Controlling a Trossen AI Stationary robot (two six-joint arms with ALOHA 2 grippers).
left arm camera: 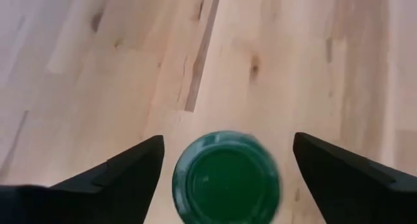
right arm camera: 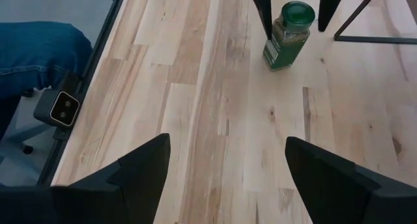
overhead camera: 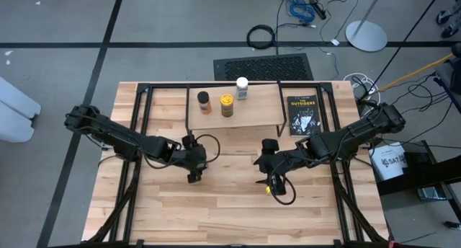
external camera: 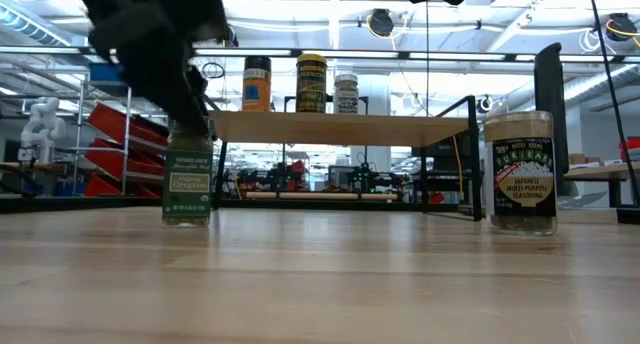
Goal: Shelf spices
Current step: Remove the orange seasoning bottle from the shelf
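The left pincer (left arm camera: 225, 168) stands wide around the green-lidded glass oregano jar (left arm camera: 226, 178), upright mid-tabletop. The right pincer (right arm camera: 225, 175) hangs wide and empty nearby. Three spice jars (overhead camera: 226, 104) stand on the light-wood shelf (overhead camera: 252, 114) near the tabletop's (overhead camera: 216, 205) far edge.

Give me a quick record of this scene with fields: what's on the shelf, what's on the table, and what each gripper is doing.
shelf: three spice jars, upright
green-lidded jar: upright on the tabletop
multi-purpose seasoning jar: upright on the tabletop
left gripper: open, fingers on either side of the green-lidded jar
right gripper: open, above bare tabletop
book: flat on the table, beside the shelf
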